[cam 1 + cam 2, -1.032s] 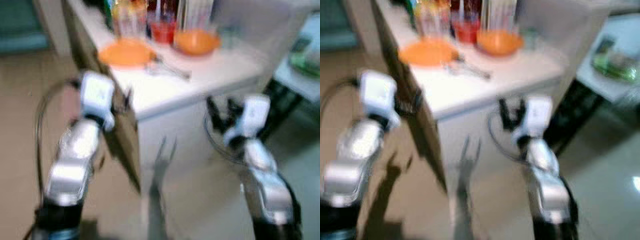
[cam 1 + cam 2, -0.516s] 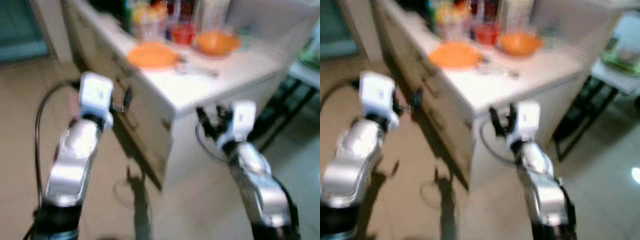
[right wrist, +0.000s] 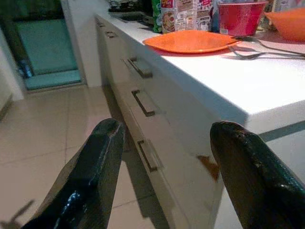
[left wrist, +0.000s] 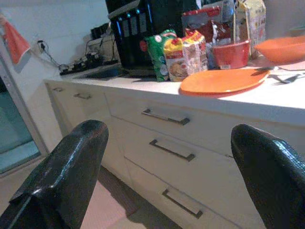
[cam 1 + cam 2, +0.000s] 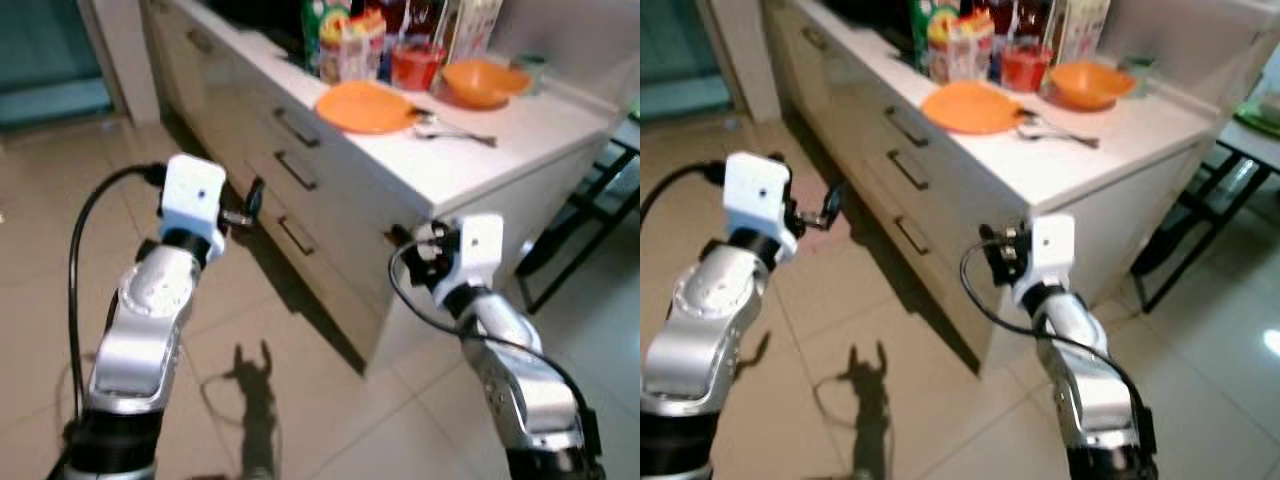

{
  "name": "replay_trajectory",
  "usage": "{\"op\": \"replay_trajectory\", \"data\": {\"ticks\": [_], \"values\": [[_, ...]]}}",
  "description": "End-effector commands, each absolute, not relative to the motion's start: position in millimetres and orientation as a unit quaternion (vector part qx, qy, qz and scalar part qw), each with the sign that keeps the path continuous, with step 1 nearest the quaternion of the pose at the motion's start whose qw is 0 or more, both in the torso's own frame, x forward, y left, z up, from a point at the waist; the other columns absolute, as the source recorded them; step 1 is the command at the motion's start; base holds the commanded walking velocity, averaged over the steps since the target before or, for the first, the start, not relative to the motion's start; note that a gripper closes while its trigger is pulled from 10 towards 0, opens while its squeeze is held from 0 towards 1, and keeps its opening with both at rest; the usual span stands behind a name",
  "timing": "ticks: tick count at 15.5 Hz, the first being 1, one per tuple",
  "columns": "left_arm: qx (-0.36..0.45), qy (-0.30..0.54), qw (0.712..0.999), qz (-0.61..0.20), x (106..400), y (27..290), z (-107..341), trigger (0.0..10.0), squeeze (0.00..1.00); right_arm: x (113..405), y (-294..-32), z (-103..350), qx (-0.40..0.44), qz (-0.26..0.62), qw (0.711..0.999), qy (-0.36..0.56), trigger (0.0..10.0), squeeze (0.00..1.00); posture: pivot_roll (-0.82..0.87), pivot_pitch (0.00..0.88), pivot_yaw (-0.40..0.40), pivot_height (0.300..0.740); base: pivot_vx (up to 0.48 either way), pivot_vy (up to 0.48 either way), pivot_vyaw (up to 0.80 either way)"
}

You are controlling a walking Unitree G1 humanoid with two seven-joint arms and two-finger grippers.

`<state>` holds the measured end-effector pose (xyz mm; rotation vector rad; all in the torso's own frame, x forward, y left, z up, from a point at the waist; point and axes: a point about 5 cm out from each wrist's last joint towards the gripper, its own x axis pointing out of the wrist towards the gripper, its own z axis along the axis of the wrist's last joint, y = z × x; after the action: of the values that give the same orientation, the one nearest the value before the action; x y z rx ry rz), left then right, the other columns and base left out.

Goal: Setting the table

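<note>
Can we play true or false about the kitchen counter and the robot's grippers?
1. The orange plate lies on the white counter. True.
2. The orange bowl sits on the floor. False: it is on the counter, beyond the plate.
3. The left gripper holds a fork. False: it is open and empty.
4. The red cup stands between plate and bowl. True.
5. The right gripper is open, above counter height. True.
</note>
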<state>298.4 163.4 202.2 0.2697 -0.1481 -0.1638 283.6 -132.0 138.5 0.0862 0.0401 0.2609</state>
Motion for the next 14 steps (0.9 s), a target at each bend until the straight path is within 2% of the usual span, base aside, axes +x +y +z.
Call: {"op": "replay_trajectory", "data": {"ticks": [1, 3, 6, 13, 14], "values": [[0.141, -0.078, 0.983, -0.088, 297, 165, 204, 10.0, 0.0, 285, -129, 143, 0.039, 0.131, 0.99, 0.015, 10.0, 0.0, 0.05, 0.0, -0.051, 0.74, 0.0, 0.48, 0.0], [0.182, -0.084, 0.974, -0.102, 294, 161, 202, 10.0, 0.0, 286, -130, 143, 0.039, 0.128, 0.991, 0.014, 10.0, 0.0, 0.05, 0.0, -0.05, 0.74, 0.0, -0.24, 0.0], [0.171, -0.081, 0.977, -0.094, 295, 161, 199, 10.0, 0.0, 286, -131, 145, 0.038, 0.123, 0.992, 0.008, 10.0, 0.0, 0.05, 0.0, -0.048, 0.74, 0.0, -0.43, 0.0], [0.147, -0.073, 0.984, -0.074, 296, 168, 195, 10.0, 0.0, 289, -132, 160, 0.055, 0.119, 0.991, -0.032, 10.0, 0.0, 0.05, 0.0, -0.047, 0.74, 0.0, 0.0, 0.0], [0.143, -0.075, 0.984, -0.075, 296, 168, 195, 10.0, 0.0, 290, -132, 160, 0.063, 0.116, 0.991, -0.03, 10.0, 0.0, 0.05, 0.0, -0.047, 0.74, 0.307, 0.0, 0.0]]}}
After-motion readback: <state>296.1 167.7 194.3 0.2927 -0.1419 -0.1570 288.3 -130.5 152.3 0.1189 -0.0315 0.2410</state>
